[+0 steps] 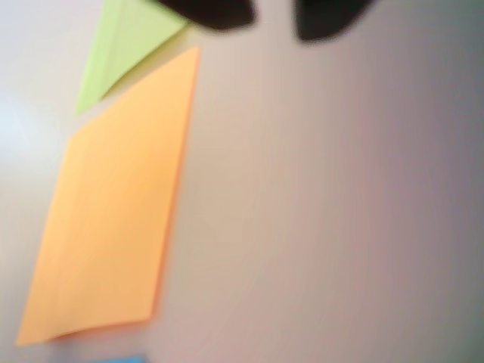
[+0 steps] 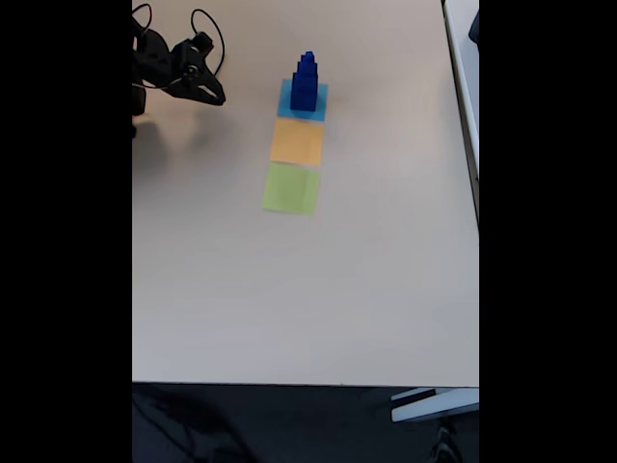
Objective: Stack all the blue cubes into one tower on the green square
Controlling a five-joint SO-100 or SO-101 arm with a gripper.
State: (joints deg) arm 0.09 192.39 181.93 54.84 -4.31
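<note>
So, fixed view, left to right: the pincer (image 2: 214, 94) hangs over the counter (image 2: 308, 309) at the upper left, well apart from the squares. Jaws look parted, with nothing between them; the wrist view shows two dark blurred fingertips (image 1: 219, 11) at the top with a gap between.

Right of it, a column of three flat squares: light-blue square (image 2: 285, 96) at the top, orange square (image 2: 297, 142) in the middle, green square (image 2: 292, 188) at the bottom, edges touching or nearly so. The blue cubes (image 2: 305, 82) stand as one stepped tower on the light-blue square, not on the green one. The green square is bare, so the task looks barely begun.

Step in hand, my read: reach across to the tower and take the top cube. Do it well by coming down from above, jaws centred on the smallest cube only, and lifting straight up so the lower cubes don't topple. Since the largest must go down first on green, cubes likely need parking somewhere meanwhile.

Room: plenty of bare counter left, right and below the squares. The counter's right edge is well apart from the tower; the near edge is far below green.
</note>
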